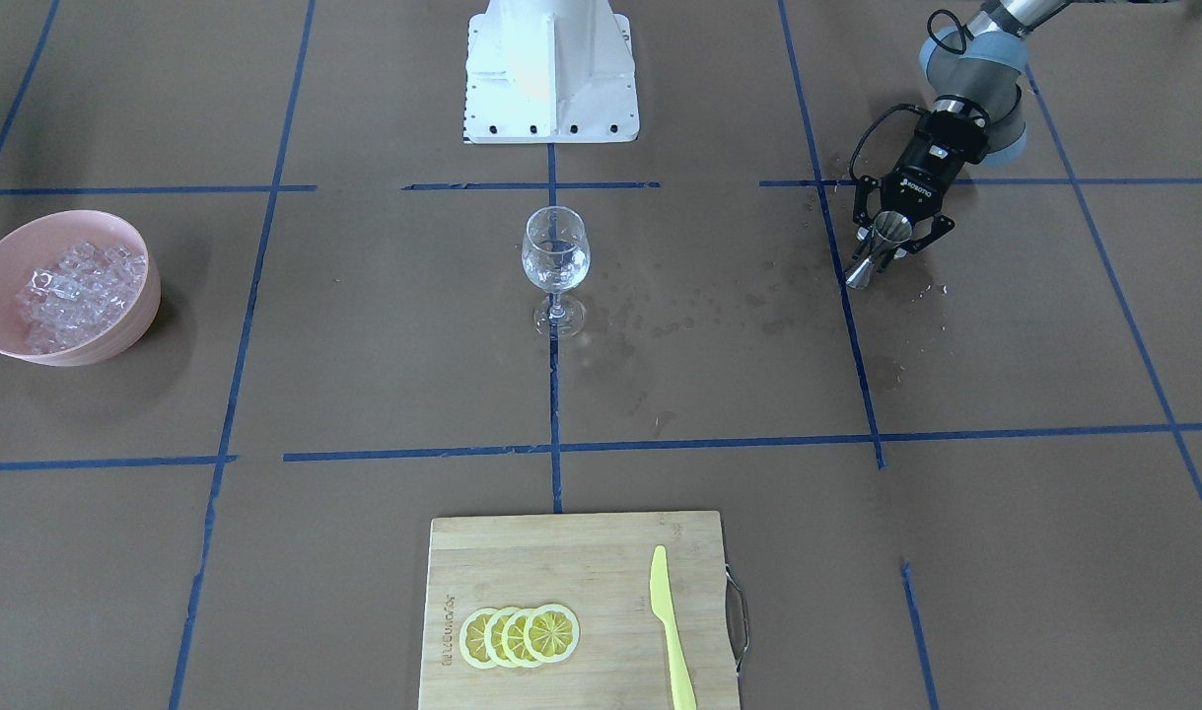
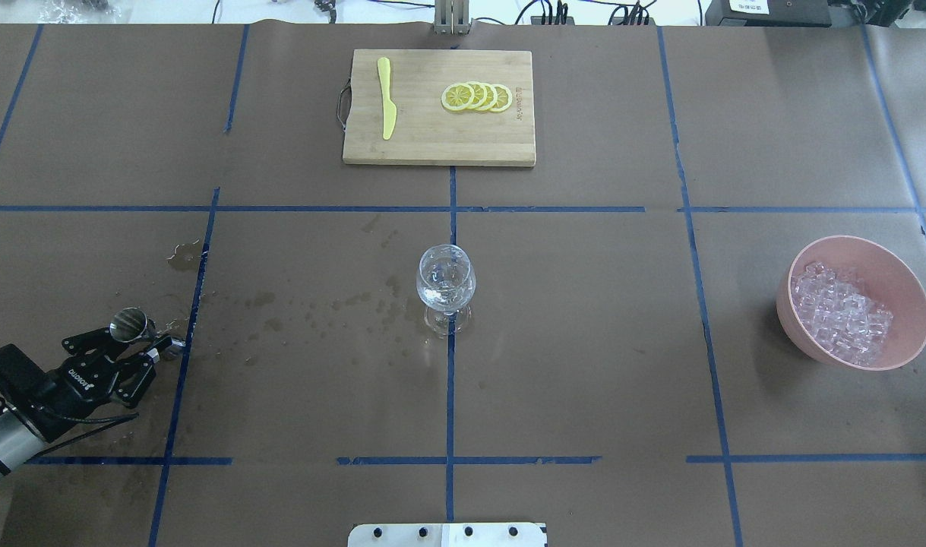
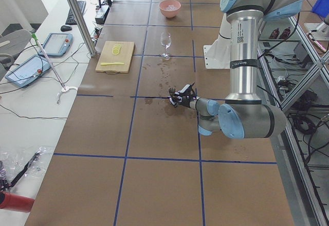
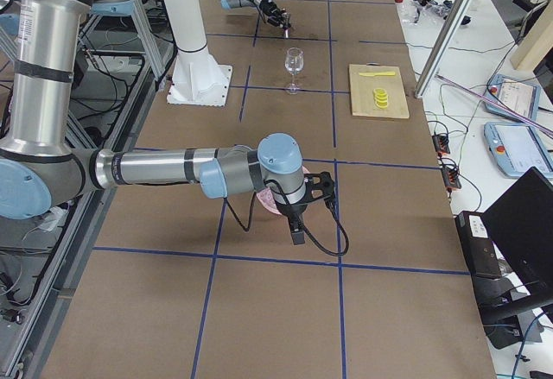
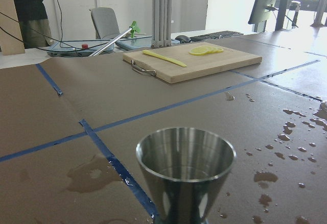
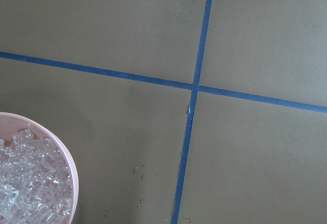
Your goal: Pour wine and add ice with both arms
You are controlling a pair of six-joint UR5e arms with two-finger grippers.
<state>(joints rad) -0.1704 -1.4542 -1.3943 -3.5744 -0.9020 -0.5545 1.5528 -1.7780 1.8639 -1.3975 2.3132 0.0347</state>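
1. Judging by how things lie, the pour looks finished and the ice step has not begun. The wine [image 2: 444, 292] is a faint clear glint low in the wine glass [image 1: 555, 258] at the table's middle, and no cubes sit in it.
2. The left gripper [image 1: 886, 252] is low at about 9 o'clock from the glass, seen from overhead. Its fingers are opening around the narrow waist of a steel jigger [image 1: 892, 231], with wet spots [image 2: 318, 319] on the paper between it and the glass.
3. The ice [image 2: 842, 319] is heaped in a pink bowl [image 2: 888, 266] at 3 o'clock from the glass, well apart from it.
4. The right gripper [image 4: 298, 215] hangs near that bowl; it is wide open.
5. The next move probably calls for the right arm to descend into the heap, pinch one slippery cube, and carry it over the glass's narrow rim.
6. Only the side view from the robot's right shows the right arm at all. Its wrist camera shows just the bowl's edge at 8 o'clock and bare table, no fingers.
7. The left wrist camera looks into the jigger's cup, which seems empty
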